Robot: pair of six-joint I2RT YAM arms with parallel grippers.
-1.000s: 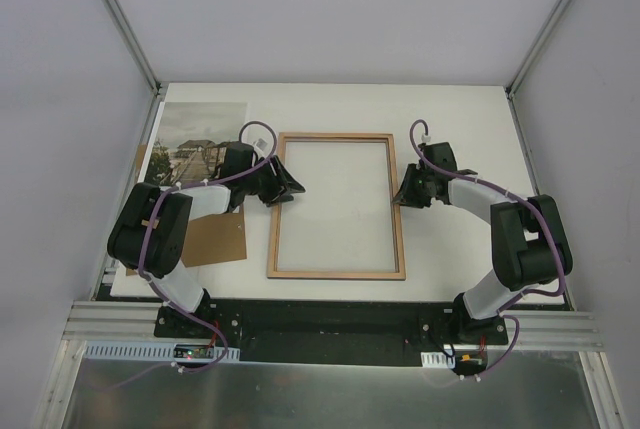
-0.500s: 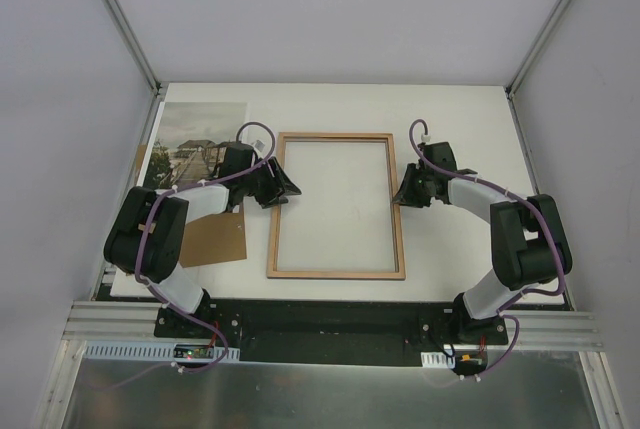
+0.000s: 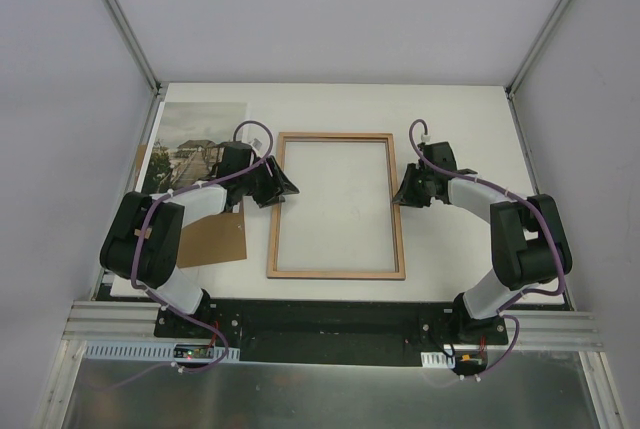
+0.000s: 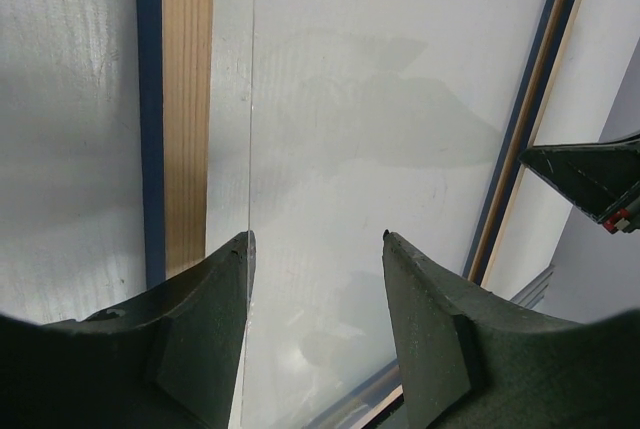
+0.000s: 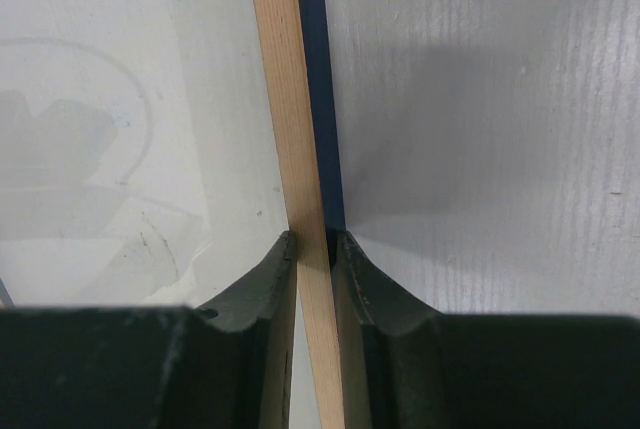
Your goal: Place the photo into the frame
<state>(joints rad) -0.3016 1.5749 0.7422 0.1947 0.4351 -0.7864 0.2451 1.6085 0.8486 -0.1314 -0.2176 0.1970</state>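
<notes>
Right gripper [image 5: 313,249] pinches the right rail of the thin rectangular frame [image 3: 336,135], which lies wood-coloured back up with its clear pane in. Left gripper [image 4: 315,249] is spread over the left rail, holding nothing. The paper boardwalk photo [image 3: 195,124] lies far left, outside the frame. I judge insertion not yet begun.

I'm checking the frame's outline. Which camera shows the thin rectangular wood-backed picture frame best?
The top external view: the whole frame lies flat, wood-coloured back up, all four rails visible. The left wrist view shows only parts of rails and pane; the right wrist view, only a stretch of right rail pinched by the right gripper.
</notes>
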